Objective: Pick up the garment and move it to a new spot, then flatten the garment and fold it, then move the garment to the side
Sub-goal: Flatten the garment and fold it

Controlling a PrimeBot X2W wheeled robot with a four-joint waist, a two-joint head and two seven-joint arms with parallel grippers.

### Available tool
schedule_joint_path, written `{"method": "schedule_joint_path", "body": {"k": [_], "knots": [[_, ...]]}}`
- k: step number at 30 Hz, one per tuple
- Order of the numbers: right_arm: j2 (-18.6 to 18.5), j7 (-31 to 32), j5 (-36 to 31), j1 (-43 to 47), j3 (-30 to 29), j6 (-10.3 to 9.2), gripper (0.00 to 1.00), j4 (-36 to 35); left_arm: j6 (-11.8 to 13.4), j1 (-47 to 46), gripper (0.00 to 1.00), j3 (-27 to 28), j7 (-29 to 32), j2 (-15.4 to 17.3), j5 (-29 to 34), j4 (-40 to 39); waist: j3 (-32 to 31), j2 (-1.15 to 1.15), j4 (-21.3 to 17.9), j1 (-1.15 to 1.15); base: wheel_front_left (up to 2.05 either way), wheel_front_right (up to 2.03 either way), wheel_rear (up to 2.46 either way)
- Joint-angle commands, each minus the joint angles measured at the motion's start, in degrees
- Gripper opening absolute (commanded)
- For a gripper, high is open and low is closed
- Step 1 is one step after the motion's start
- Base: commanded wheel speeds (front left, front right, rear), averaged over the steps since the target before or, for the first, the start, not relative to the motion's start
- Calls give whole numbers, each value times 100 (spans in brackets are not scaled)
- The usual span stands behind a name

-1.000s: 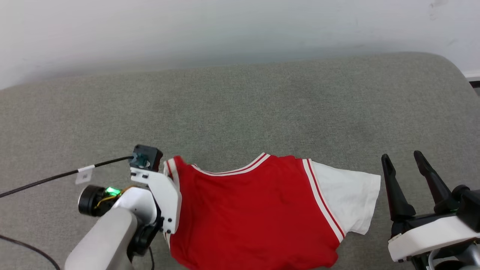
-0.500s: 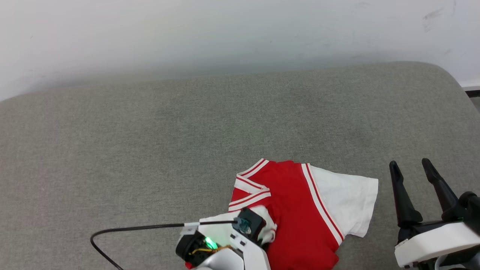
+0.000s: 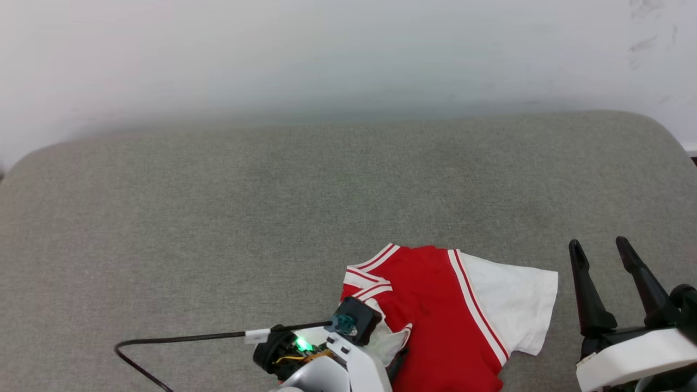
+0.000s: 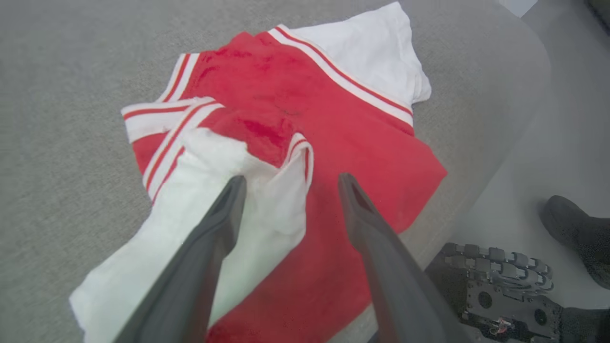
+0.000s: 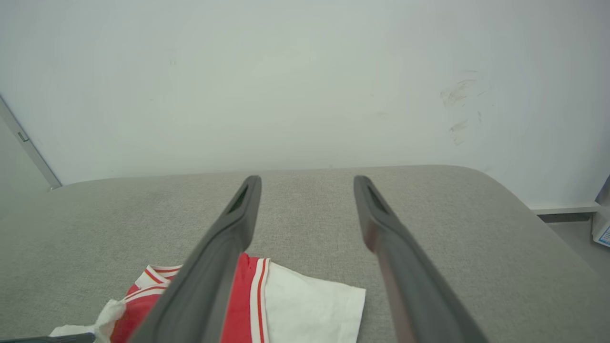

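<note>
1. The left gripper (image 4: 291, 180) has its fingers spread apart and grips nothing.
2. The garment (image 4: 310, 119) lies on the grey cushion (image 3: 218, 218), directly ahead of and beneath the left fingertips.
3. Its folded-over white sleeve (image 4: 190, 190) sits between and under those two fingers (one finger overlaps it; contact cannot be confirmed).
4. The right gripper (image 3: 599, 244) has its fingers spread apart and empty, clear of the cushion.
5. The other white sleeve (image 3: 517, 305) lies flat, near the left side of the right fingers and apart from them.
</note>
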Motion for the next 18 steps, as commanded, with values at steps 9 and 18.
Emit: {"method": "schedule_joint_path", "body": {"k": [9,18], "knots": [[17,-8,97,132,38,-2,100,-29,73,-95,100,423,533,680,-253,-821,-91,0,44,0,0,0,0],[17,-88,192,-86,110,-2,100,31,-246,-671,100,457,1240,740,-594,-642,415,0,-169,0,0,0,0]]}}
